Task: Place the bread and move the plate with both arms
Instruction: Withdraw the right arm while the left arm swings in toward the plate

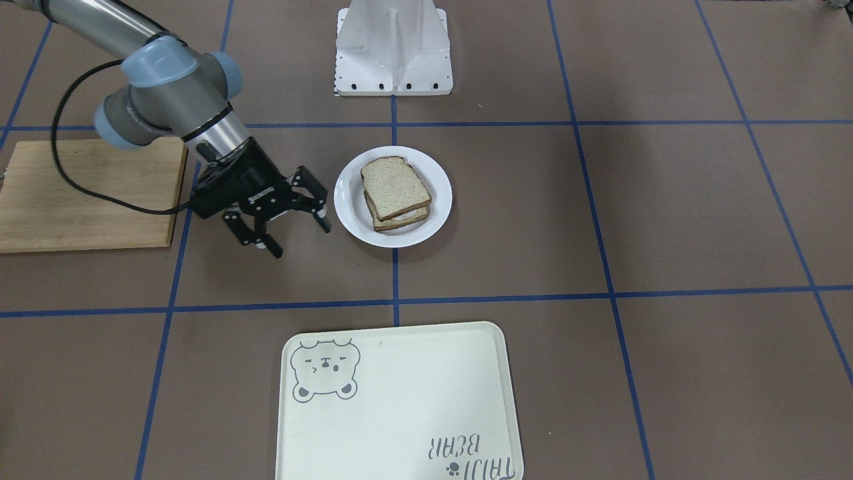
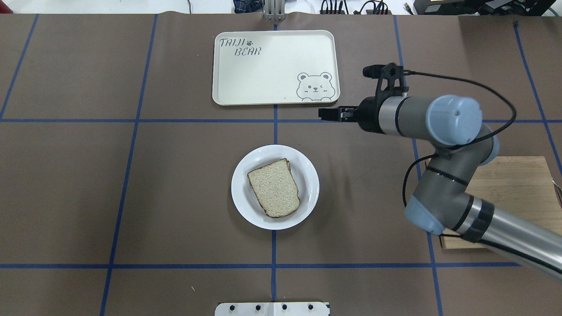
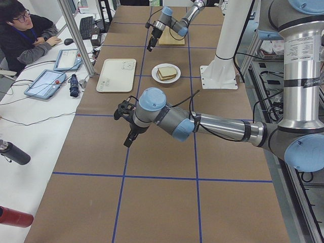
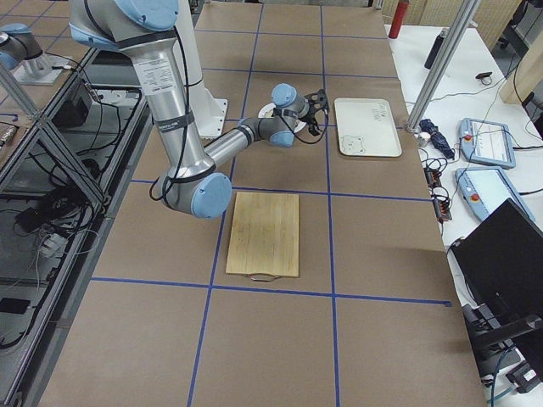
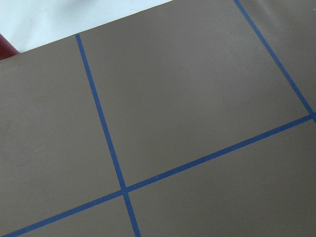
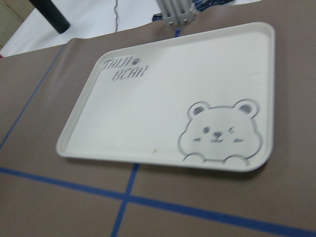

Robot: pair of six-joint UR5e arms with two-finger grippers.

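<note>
The white plate [image 1: 346,200] [image 2: 241,193] sits at the table's middle. On it a bare slice of bread [image 1: 394,188] [image 2: 274,188] lies on top of another slice, with a white layer showing between them. My right gripper [image 1: 301,240] [image 2: 325,113] hovers open and holds nothing. It is beside the plate, on the side of the wooden board, and apart from it. My left gripper [image 3: 129,126] shows only in the exterior left view, far from the plate over bare table. It is open. The left wrist view holds mostly table and blue tape lines.
A cream tray with a bear drawing [image 1: 400,400] [image 2: 275,67] [image 6: 163,108] lies beyond the plate. A wooden cutting board [image 1: 86,193] [image 2: 518,193] lies under the right arm. The white base stand [image 1: 393,50] is behind the plate. A person [image 3: 25,35] sits at a side desk.
</note>
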